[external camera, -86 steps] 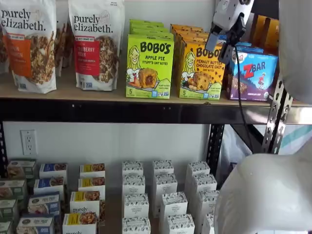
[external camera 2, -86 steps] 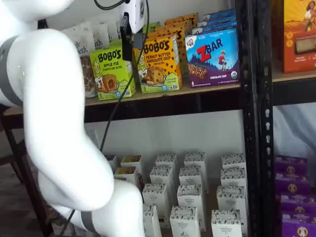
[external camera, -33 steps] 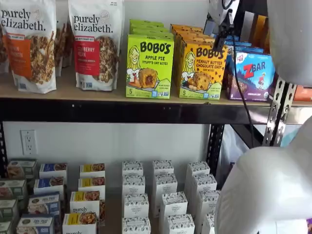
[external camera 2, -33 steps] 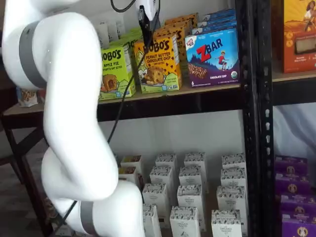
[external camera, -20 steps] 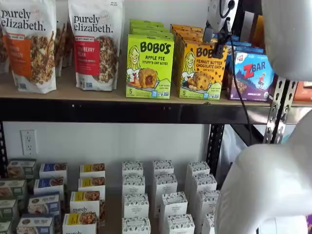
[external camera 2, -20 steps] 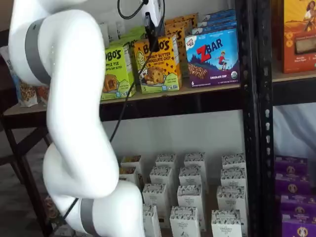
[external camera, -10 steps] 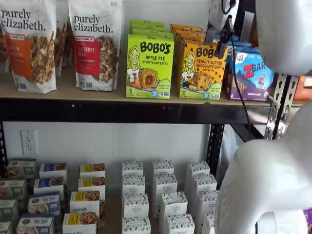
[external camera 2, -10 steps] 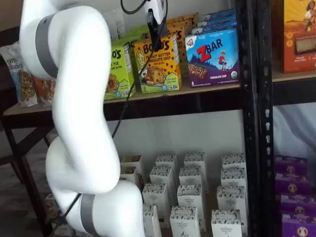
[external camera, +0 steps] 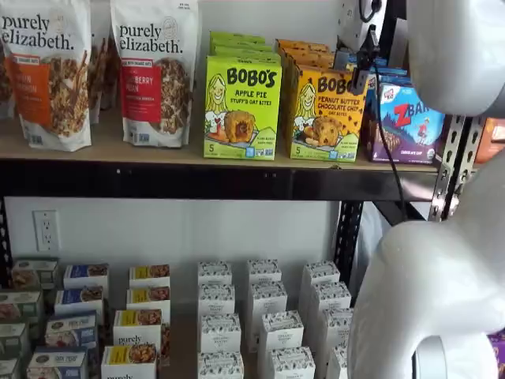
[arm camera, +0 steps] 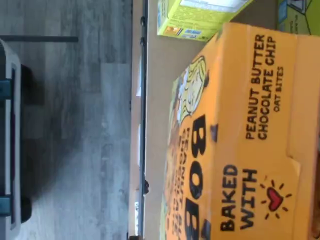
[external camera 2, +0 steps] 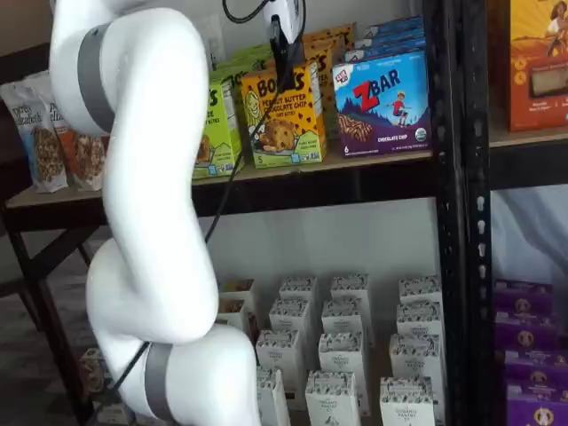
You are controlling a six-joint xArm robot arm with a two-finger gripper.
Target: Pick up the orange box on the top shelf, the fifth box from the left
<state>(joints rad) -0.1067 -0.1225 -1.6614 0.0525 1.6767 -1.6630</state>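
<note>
- Two shelf views show the gripper (external camera: 354, 63) hanging above the front orange box (external camera: 326, 112) on the top shelf (external camera: 158, 150), its black fingers (external camera: 364, 57) spread with a gap between them, and nothing is held.
- One finger (external camera 2: 282, 55) shows side-on in a shelf view, just over the upper edge of the orange box (external camera 2: 284, 115).
- The orange box stands upright at the shelf's front edge, between the lime-green Apple Pie box (external camera: 241, 106) and the blue ZBar box (external camera: 410, 122), with more orange cartons lined up behind it.
- The wrist view is turned on its side and filled by the orange box (arm camera: 235, 145), its lid reading "Peanut Butter Chocolate Chip" and "Baked With", tan shelf board (arm camera: 160, 100) beside it.
- White arm segments (external camera 2: 142, 177) stand in front of the shelves.
</note>
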